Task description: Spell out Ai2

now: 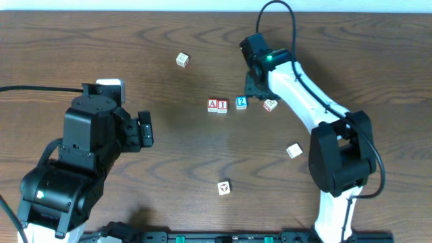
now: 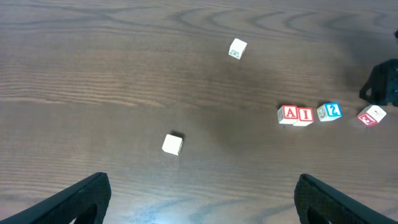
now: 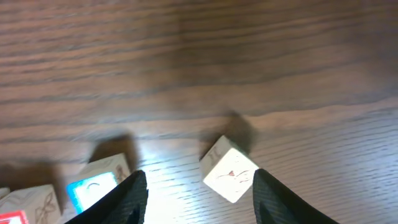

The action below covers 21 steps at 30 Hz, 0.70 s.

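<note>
Right gripper (image 3: 199, 180): jaws open, nothing held. Beyond the fingertips the red-marked block (image 3: 228, 169) lies askew on the table (image 1: 81, 40), untouched. The 2 block (image 3: 93, 186) sits just left of it.

Overhead: the A block (image 1: 212, 104) and I block (image 1: 222, 105) touch side by side. The 2 block stands a small gap to their right.

Left gripper (image 2: 202, 186): jaws wide apart, empty, well left of the row.

Strays: far block (image 1: 182, 60), near block (image 1: 223, 187), right-side block (image 1: 293, 150).

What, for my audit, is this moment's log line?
blocks A, I, 2 aligned | right gripper open by red block | left gripper open
</note>
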Motion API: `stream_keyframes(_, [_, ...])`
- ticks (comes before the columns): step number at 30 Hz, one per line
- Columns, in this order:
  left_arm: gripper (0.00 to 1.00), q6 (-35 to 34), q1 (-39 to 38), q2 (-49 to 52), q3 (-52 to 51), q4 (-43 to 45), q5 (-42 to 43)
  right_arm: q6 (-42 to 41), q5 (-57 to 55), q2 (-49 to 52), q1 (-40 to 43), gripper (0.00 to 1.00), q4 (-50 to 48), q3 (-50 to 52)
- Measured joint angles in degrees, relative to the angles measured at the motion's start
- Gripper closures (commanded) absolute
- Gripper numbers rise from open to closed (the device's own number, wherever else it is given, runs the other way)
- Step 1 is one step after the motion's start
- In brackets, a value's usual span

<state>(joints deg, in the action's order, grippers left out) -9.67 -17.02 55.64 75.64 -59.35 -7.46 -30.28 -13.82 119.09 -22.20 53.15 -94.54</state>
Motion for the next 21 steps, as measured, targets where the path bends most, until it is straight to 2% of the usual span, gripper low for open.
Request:
stream_keyframes(14, [0.05, -0.66, 0.00, 0.00, 0.00, 0.00, 0.68, -0.76, 2.01, 0.00, 0.04, 0.50, -0.02, 2.05])
stream_keyframes(18, [0.05, -0.66, 0.00, 0.00, 0.00, 0.00, 0.87, -1.29, 2.51, 0.00, -0.72, 0.55, -0.85, 3.13])
stream_keyframes(20, [0.05, -0.66, 0.00, 0.00, 0.00, 0.00, 0.92, -1.55, 2.75, 0.00, -1.29, 0.64, -1.99, 4.37])
stream_keyframes(21, [0.05, -0.66, 0.00, 0.00, 0.00, 0.00, 1.03, -1.81, 2.86, 0.00, -1.70, 0.65, -2.32, 5.09])
